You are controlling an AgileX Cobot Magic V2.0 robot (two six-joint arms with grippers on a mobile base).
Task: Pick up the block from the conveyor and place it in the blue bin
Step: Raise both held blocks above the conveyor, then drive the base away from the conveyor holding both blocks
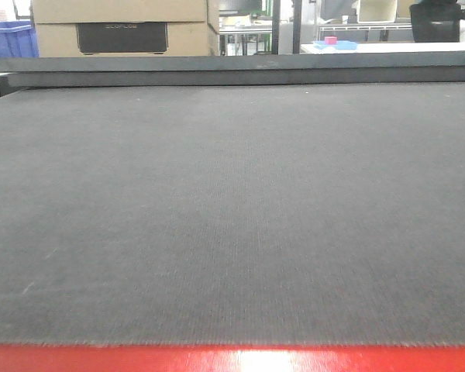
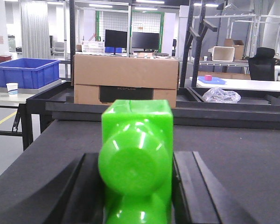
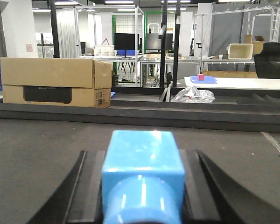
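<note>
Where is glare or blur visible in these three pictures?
Front view: white glare on the red edge; the conveyor is evenly lit. Left wrist view: bright highlights on the near, soft green object. Right wrist view: blue object blurred, cardboard box sharper.

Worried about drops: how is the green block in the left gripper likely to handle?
The green block looks glossy, so it is probably slippery between the fingers of the left gripper. Its flat sides suggest it should sit steady, not roll. It seems rigid moulded plastic, likely light.
</note>
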